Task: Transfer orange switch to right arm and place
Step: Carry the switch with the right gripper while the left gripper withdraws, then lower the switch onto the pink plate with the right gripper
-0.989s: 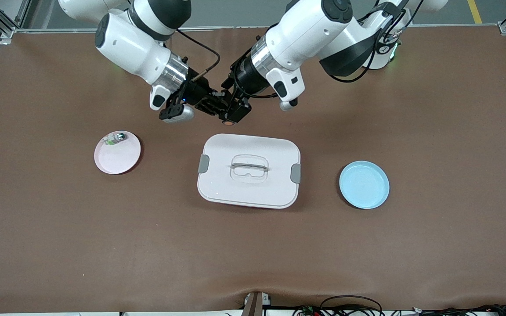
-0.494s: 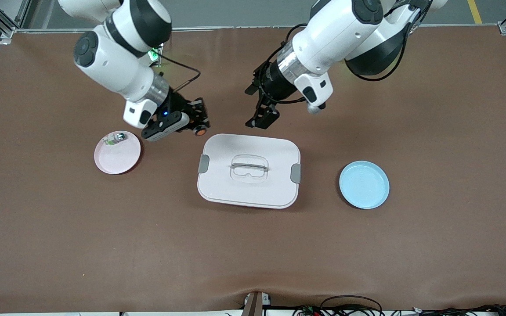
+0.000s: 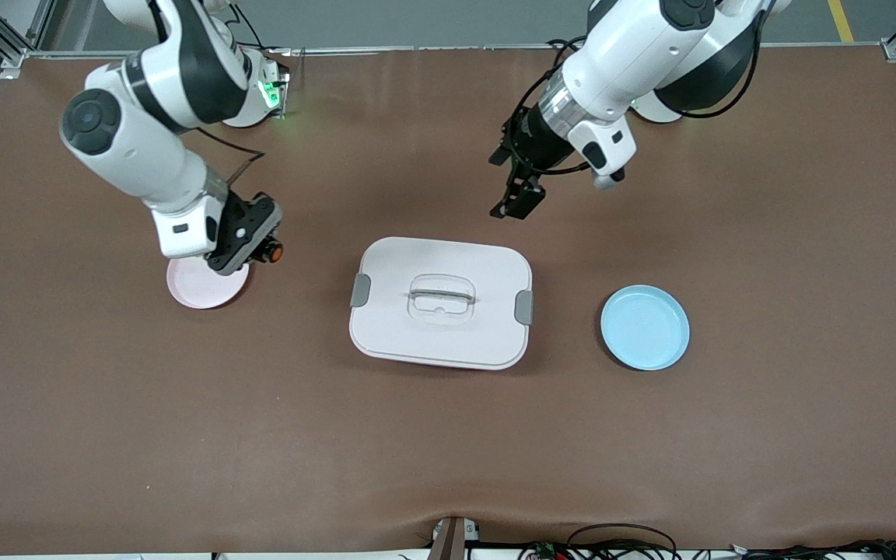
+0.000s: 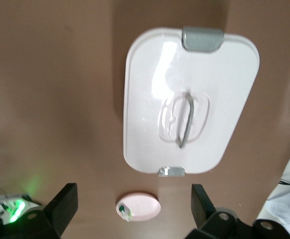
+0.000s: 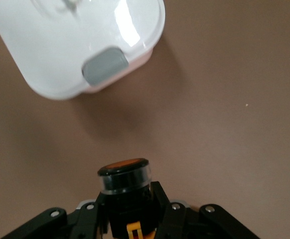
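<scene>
The orange switch (image 3: 274, 251) is a black stub with a round orange end. My right gripper (image 3: 260, 247) is shut on it, above the rim of the pink plate (image 3: 197, 292) on the side toward the white box. In the right wrist view the switch (image 5: 124, 175) sticks out between the black fingers (image 5: 163, 205) of the right gripper (image 5: 128, 201), orange cap outward. My left gripper (image 3: 516, 204) hangs open and empty over the bare mat between the white box and the left arm's base. In the left wrist view the left gripper (image 4: 134, 201) has its fingers (image 4: 65, 205) wide apart.
A white lidded box (image 3: 442, 303) with grey clips sits mid-table. A blue plate (image 3: 645, 327) lies toward the left arm's end. In the left wrist view the pink plate (image 4: 144, 206) holds a small green-and-clear part (image 4: 122, 210).
The two grippers were together beside the box earlier. My right arm has swung the switch over to the pink plate. My left arm has drawn back toward its own end, open.
</scene>
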